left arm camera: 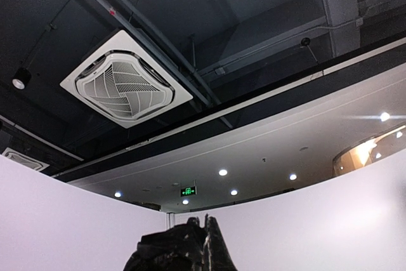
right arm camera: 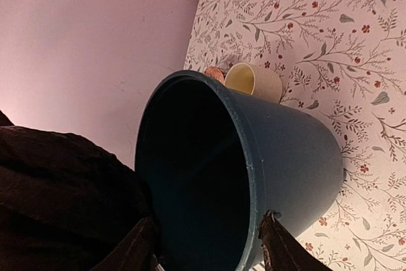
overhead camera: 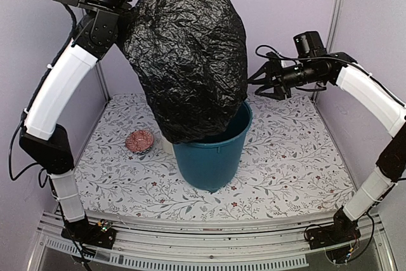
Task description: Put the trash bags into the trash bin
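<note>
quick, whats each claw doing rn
left claw: shut on the black trash bag
right claw: open, holding nothing

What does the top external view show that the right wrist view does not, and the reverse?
Only the top external view: the left arm holding the black trash bag high, its lower end draped over the rim of the teal bin, and the whole right gripper, open and apart from both. Only the right wrist view: a fuller look at the bin's dark inside and a plain look at the cream mug beside it. Both: bag, bin, floral table cover, pink dish.
</note>
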Motion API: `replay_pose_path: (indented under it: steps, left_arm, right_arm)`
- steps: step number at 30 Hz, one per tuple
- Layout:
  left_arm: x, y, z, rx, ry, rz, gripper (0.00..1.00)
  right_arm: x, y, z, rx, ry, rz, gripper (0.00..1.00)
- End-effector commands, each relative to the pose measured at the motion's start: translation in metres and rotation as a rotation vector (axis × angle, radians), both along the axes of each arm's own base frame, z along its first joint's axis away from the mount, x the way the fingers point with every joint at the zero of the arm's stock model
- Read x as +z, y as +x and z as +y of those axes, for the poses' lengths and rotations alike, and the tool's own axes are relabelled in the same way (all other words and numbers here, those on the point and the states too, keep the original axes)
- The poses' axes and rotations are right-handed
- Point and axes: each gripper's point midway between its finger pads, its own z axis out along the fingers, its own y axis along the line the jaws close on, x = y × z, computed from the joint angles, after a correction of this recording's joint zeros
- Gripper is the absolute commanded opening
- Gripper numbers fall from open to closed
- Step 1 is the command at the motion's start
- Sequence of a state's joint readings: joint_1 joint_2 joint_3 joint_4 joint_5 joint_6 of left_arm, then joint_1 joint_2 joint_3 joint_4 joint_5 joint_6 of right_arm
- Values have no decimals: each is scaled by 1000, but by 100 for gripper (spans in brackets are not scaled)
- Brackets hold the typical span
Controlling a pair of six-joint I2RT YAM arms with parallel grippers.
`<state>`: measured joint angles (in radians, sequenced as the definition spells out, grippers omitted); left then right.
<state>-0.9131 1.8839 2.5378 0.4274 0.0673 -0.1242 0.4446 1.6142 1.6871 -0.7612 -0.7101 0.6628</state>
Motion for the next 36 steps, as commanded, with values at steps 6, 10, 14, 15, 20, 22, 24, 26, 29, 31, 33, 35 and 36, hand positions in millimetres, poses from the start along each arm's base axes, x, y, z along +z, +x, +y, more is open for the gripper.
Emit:
replay_pose_path:
  steps: [6, 10, 14, 15, 20, 22, 24, 26, 29, 31, 33, 35, 36]
  left_arm:
    - [-35, 44, -33, 37, 108, 55, 0]
    - [-52, 75, -44, 68, 107, 92, 0]
    - [-67, 105, -52, 53, 93, 128, 0]
    - [-71, 111, -56, 41, 90, 139, 0]
    - [-77, 116, -59, -37, 44, 162, 0]
    - [-72, 111, -56, -56, 25, 157, 0]
    - [-67, 106, -50, -61, 11, 149, 0]
    - [-58, 99, -42, -62, -9, 132, 0]
    - [-46, 88, -28, -44, -30, 109, 0]
    - [-40, 83, -20, -23, -30, 99, 0]
    - [-41, 84, -20, 10, 3, 100, 0]
    - [-46, 86, -24, 39, 54, 114, 0]
    - [-54, 91, -30, 49, 87, 131, 0]
  right_arm:
    - [53, -16, -51, -51, 39, -228, 57]
    - [67, -34, -53, -10, 80, -326, 54]
    - [71, -46, -55, 8, 88, -370, 51]
    - [69, -48, -56, 11, 87, -368, 51]
    - [60, -56, -55, 31, 95, -356, 49]
    - [57, -60, -54, 48, 116, -351, 48]
    - [53, -63, -53, 55, 123, -348, 47]
    - [50, -64, -54, 54, 124, -353, 47]
    - [48, -66, -52, 71, 136, -358, 46]
    - [51, -70, -46, 99, 161, -368, 46]
    - [53, -74, -38, 126, 169, -382, 45]
    - [53, -77, -31, 149, 172, -395, 45]
    - [53, -79, -27, 160, 174, -402, 45]
